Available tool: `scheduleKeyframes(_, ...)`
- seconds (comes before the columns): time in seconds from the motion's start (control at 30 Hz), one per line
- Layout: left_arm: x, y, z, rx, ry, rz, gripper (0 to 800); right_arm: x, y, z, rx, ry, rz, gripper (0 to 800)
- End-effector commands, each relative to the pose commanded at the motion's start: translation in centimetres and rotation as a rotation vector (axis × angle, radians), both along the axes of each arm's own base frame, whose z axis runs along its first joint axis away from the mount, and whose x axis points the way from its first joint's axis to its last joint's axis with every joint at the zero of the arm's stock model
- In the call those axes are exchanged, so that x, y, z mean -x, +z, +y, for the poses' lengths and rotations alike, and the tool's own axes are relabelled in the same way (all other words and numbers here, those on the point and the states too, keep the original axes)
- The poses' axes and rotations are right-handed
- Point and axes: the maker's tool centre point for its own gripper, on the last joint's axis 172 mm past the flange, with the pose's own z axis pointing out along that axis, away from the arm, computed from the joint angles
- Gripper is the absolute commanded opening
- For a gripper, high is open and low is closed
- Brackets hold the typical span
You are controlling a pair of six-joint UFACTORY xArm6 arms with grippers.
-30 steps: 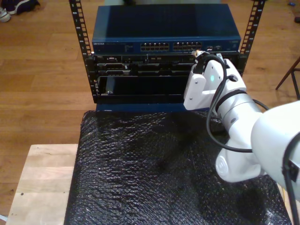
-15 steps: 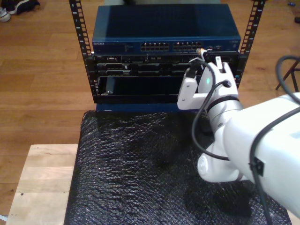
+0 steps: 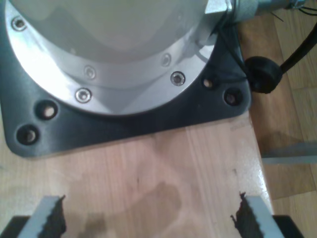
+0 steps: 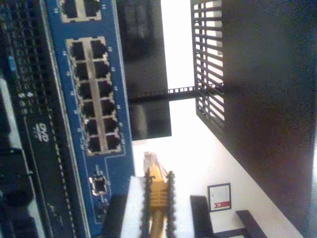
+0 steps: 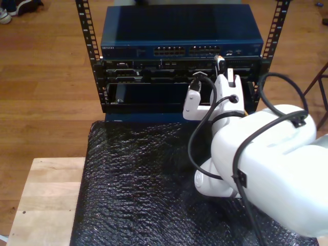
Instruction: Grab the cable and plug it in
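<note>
The yellow-orange cable (image 4: 157, 186) runs between the pads of my second gripper (image 4: 157, 198), which is shut on it. Its clear plug (image 4: 149, 161) sticks out past the fingertips, just short of the blue switch (image 4: 116, 74), near the end of a block of ports (image 4: 94, 94). In the exterior view my second gripper (image 5: 221, 64) is at the switch's (image 5: 128, 50) front, toward that view's right, with the plug (image 5: 219, 57) at port height. My first gripper (image 3: 151, 220) is open, with nothing between its fingers (image 3: 49, 218), above a wooden board.
A black arm base plate (image 3: 124, 124) is bolted to the wood ahead of my first gripper. In the exterior view the switch sits in a black rack (image 5: 87, 36) above other units. A black bubble mat (image 5: 143, 179) and a wooden board (image 5: 46, 195) lie in front.
The second arm's body has swung toward the exterior view's left and its wrist has shifted that way. The gripper tip with the cable stays at the switch's front.
</note>
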Motion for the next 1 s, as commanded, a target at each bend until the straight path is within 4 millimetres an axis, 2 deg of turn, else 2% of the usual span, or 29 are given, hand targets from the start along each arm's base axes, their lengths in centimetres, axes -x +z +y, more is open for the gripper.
scheduleKeyframes(0.3,0.0,0.0,0.0,0.0,0.002,0.0,800,-1.0,0.2,0.0,0.067,-0.029,-0.029,0)
scheduleKeyframes(0.4,0.0,0.0,0.0,0.0,0.0,0.0,800,-1.2,-0.1,-1.0,0.082,-0.074,-0.021,0)
scheduleKeyframes(0.63,0.0,0.0,0.1,-0.001,0.0,0.0,800,-1.5,0.2,-2.1,0.065,-0.123,-0.026,0)
scheduleKeyframes(1.0,0.0,0.0,0.1,-0.001,0.0,0.0,800,-2.6,0.3,-1.6,0.044,-0.129,-0.042,0)
